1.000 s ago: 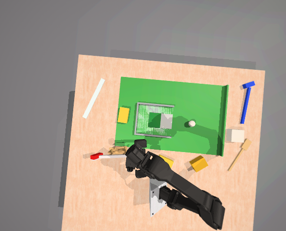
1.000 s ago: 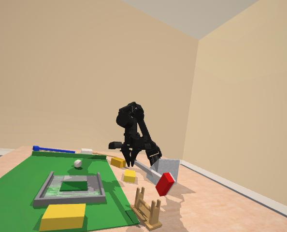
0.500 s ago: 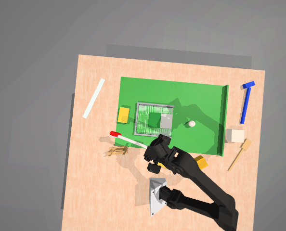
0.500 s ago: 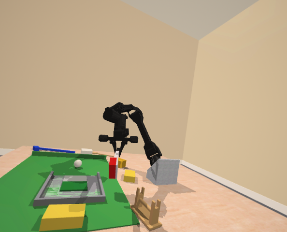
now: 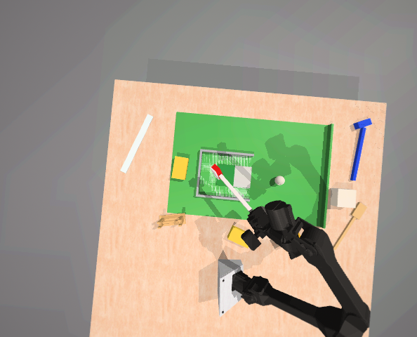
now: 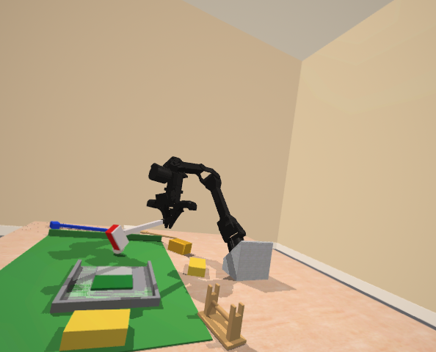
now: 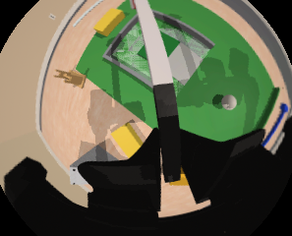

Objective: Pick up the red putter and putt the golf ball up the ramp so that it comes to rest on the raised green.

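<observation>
Pale wood-grain worktop (image 5: 136, 253), matt. Flat matt green mat (image 5: 245, 134), felt-like. Matt black plastic-looking claw (image 6: 171, 223) clamped on red putter (image 5: 230, 187): smooth white shaft, plain red head. Smooth white golf ball (image 5: 279, 180). Grey raised green (image 6: 108, 281), dull metal look. Light wooden rack (image 6: 224, 322). Matt yellow block (image 6: 96, 328).

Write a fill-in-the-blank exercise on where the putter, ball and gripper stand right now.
1. The gripper is shut on the handle of the ____ putter.
2. In the top view the putter's head hangs over the grey-framed raised green, while the golf ball rests on the ____ mat.
3. The blue putter lies on the table, ____ the mat.
4. The golf ball has not yet been ____ by the putter.

Missing words: red; green; outside; struck
</observation>
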